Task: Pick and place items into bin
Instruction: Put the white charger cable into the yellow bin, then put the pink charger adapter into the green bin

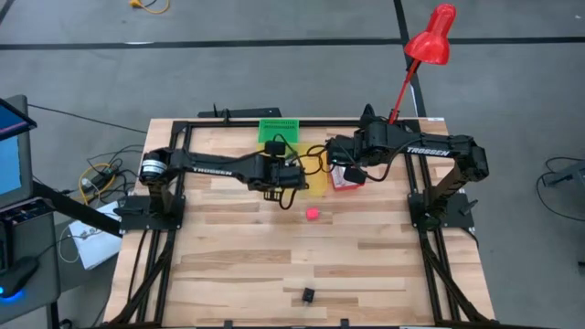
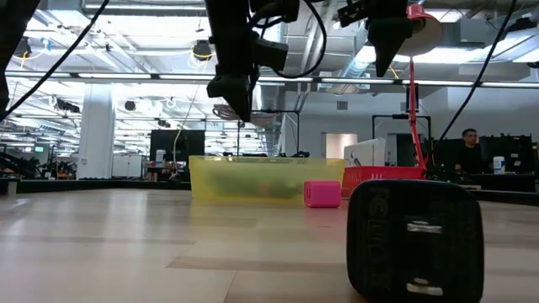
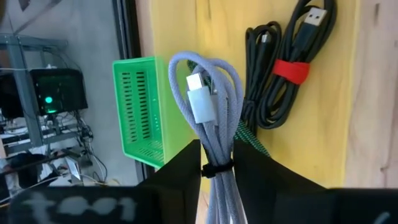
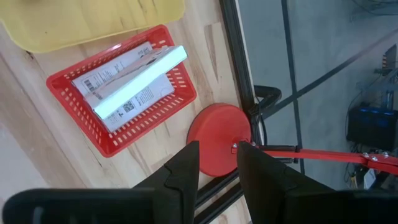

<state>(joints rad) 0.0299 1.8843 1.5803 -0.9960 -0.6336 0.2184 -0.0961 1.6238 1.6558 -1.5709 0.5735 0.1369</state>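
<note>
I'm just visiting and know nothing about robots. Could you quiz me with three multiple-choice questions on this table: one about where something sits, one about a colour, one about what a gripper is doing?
1. Where does the small pink block lie?
A. in the green basket
B. on the bare table
C. in the red basket

2. What colour is the bin under the left gripper?
A. yellow
B. blue
C. white

3. What is the left gripper doing?
A. gripping a coiled grey cable
B. hanging open and empty
C. gripping a lamp

Answers:
1 B, wood shows all around it.
2 A, yellow plastic lies behind the grey cable.
3 A, the fingers pinch the bundle.
</note>
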